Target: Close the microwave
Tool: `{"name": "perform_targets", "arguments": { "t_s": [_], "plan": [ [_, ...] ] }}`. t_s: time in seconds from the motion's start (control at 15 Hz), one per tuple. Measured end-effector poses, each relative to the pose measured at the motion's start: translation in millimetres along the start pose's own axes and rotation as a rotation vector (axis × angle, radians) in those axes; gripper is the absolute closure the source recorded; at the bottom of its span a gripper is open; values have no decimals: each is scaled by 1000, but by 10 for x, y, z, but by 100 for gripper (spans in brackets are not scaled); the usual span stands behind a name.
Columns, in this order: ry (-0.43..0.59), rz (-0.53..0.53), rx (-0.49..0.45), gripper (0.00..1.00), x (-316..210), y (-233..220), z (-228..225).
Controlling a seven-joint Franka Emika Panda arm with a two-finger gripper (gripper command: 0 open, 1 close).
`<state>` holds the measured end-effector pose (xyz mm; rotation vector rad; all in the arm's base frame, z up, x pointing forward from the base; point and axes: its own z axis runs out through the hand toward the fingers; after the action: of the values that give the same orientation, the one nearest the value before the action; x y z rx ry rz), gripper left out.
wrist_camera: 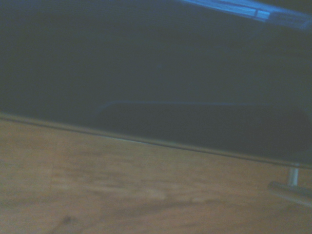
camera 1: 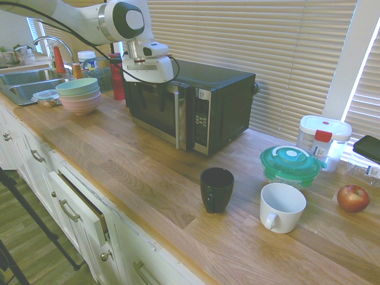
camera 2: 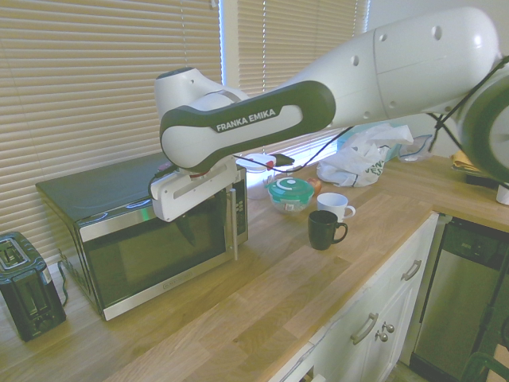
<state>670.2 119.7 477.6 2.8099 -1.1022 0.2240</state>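
The black microwave [camera 1: 196, 101] stands on the wooden counter against the blinds. Its dark glass door [camera 2: 155, 251] looks slightly ajar, with the vertical silver handle [camera 1: 177, 119] beside the button panel [camera 1: 202, 122]. My gripper [camera 1: 151, 83] sits at the upper front edge of the door, left of the handle in the first exterior view. From the other side the gripper [camera 2: 193, 205] hangs over the door's top edge. In the wrist view the dark door glass [wrist_camera: 156, 83] is very close, with the handle's lower end [wrist_camera: 292, 187] above the counter.
A black mug [camera 1: 216, 189], a white mug [camera 1: 281, 206], a green lidded bowl [camera 1: 291, 164], a clear container [camera 1: 323, 141] and an apple [camera 1: 352, 198] stand right of the microwave. Stacked bowls [camera 1: 78, 95] and a sink [camera 1: 27, 83] are to its left. A black toaster [camera 2: 28, 286] sits by the microwave's far side.
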Motion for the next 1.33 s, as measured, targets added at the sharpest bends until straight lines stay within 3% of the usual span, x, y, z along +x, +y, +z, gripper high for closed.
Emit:
{"name": "perform_targets", "arguments": {
  "t_s": [0.53,1.0,1.33],
  "plan": [
    [44,26,30,0,428,-47,30],
    [56,6,44,0,339,-1,-94],
    [63,-14,57,0,-17,432,-390]
  ]
}}
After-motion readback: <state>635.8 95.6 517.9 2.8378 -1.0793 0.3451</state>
